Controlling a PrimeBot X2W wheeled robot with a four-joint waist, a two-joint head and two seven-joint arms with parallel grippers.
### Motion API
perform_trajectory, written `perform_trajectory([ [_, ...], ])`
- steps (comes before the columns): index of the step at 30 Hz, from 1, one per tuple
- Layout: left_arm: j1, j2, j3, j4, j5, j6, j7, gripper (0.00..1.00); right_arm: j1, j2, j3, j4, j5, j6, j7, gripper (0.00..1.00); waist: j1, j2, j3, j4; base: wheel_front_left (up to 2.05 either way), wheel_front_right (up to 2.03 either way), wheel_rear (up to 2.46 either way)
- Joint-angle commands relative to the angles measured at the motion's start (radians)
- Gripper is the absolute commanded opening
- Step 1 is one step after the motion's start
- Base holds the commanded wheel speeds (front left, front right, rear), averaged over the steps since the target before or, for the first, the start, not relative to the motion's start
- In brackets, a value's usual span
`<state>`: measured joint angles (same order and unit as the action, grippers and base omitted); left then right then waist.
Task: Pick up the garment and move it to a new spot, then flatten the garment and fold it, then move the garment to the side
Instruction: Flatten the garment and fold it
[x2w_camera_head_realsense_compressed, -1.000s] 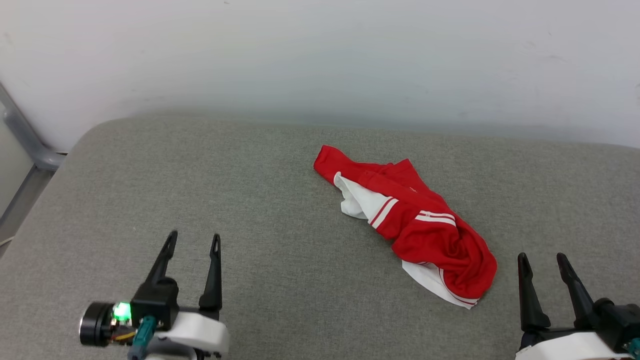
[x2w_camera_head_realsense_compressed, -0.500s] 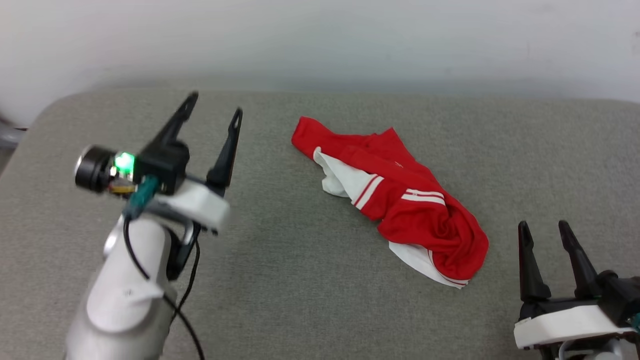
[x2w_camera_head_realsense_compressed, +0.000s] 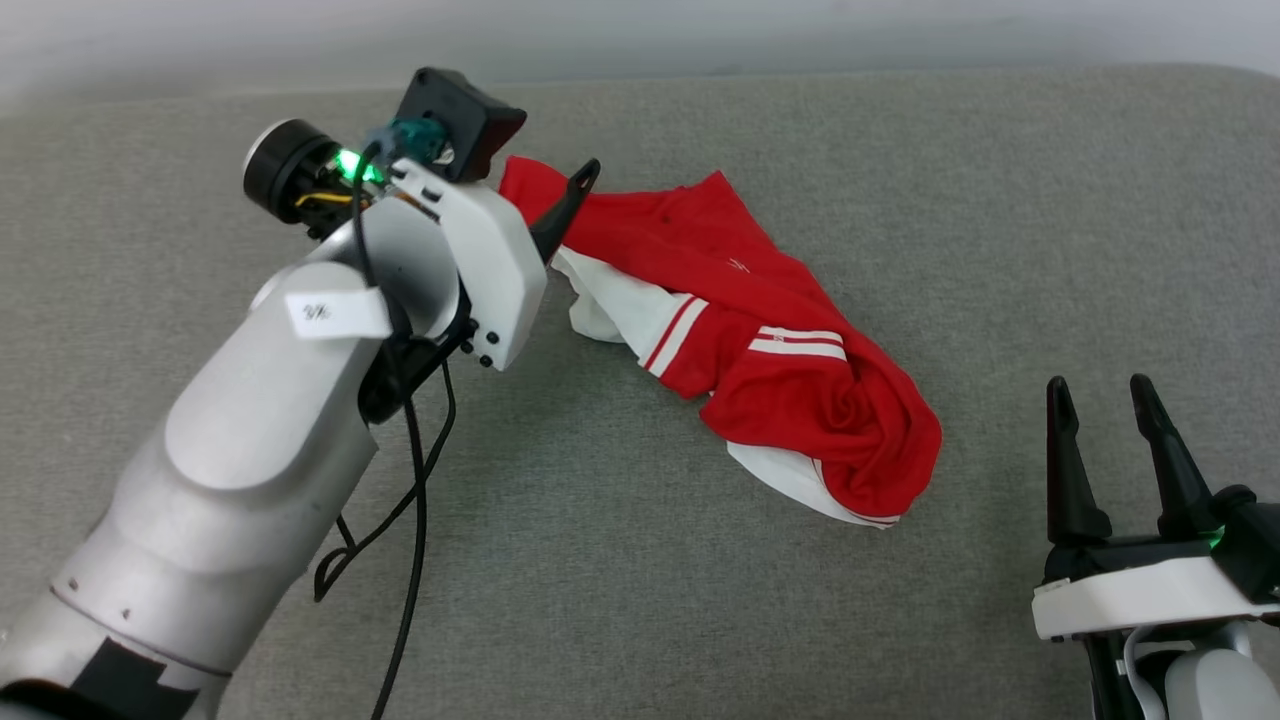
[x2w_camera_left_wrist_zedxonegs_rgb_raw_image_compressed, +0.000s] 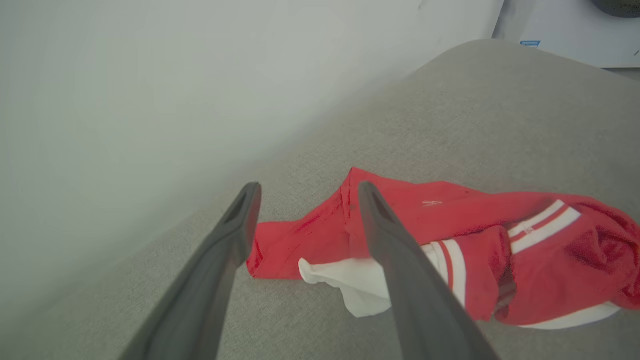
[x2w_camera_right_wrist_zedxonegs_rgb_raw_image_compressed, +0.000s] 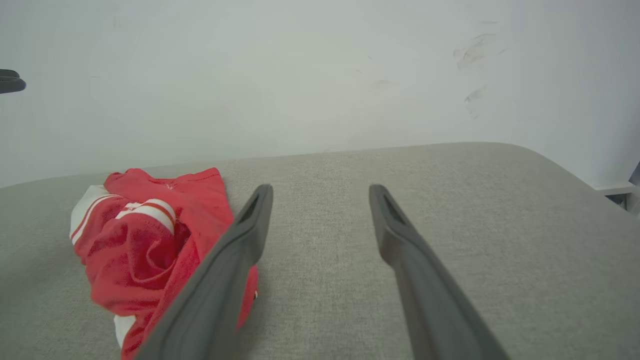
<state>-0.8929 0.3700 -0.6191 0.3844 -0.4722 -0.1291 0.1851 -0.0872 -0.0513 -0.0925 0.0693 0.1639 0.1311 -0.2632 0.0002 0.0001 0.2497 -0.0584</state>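
The garment (x2w_camera_head_realsense_compressed: 760, 300) lies crumpled on the grey padded surface (x2w_camera_head_realsense_compressed: 700, 600), red with white parts and red-and-white striped trim. My left gripper (x2w_camera_head_realsense_compressed: 555, 180) hangs over its far left end, open. In the left wrist view the left gripper (x2w_camera_left_wrist_zedxonegs_rgb_raw_image_compressed: 307, 187) has its fingers on either side of the red corner of the garment (x2w_camera_left_wrist_zedxonegs_rgb_raw_image_compressed: 450, 210), with nothing held. My right gripper (x2w_camera_head_realsense_compressed: 1098, 385) stands open at the lower right, apart from the cloth. In the right wrist view the right gripper (x2w_camera_right_wrist_zedxonegs_rgb_raw_image_compressed: 321, 189) has the garment (x2w_camera_right_wrist_zedxonegs_rgb_raw_image_compressed: 145, 235) to its left.
A white wall (x2w_camera_head_realsense_compressed: 900, 30) runs along the back of the surface. The left arm's black cable (x2w_camera_head_realsense_compressed: 405, 520) dangles over the surface. A white object with a blue label (x2w_camera_left_wrist_zedxonegs_rgb_raw_image_compressed: 550, 30) stands beyond the surface's far end. The rounded right edge (x2w_camera_right_wrist_zedxonegs_rgb_raw_image_compressed: 575, 170) drops off.
The head camera has tilted down, shifting the whole picture. My left arm rose from the lower left and reached forward to the garment's far left end. The right gripper shifted a little and sank slightly.
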Motion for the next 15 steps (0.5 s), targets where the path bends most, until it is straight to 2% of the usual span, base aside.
perform_trajectory([
  [1, -0.043, 0.018, -0.048, 0.006, -0.047, 0.0, 0.054, 1.0, -0.021, 0.002, 0.001, -0.004, 0.007, -0.001, -0.002, 1.0, -0.0002, -0.0001, 0.027, -0.022, 0.0, 0.0, 0.0],
  [6, -0.127, 0.06, -0.21, 0.027, -0.181, 0.0, 0.236, 1.0, -0.046, 0.002, 0.006, -0.007, 0.013, -0.001, -0.002, 1.0, -0.0002, -0.0001, 0.062, -0.049, 0.0, 0.0, 0.0],
  [15, -0.21, 0.095, -0.413, 0.094, -0.317, 0.0, 0.386, 1.0, -0.084, 0.002, 0.013, -0.014, 0.021, -0.001, -0.002, 1.0, -0.0002, -0.0001, 0.127, -0.091, 0.0, 0.0, 0.0],
])
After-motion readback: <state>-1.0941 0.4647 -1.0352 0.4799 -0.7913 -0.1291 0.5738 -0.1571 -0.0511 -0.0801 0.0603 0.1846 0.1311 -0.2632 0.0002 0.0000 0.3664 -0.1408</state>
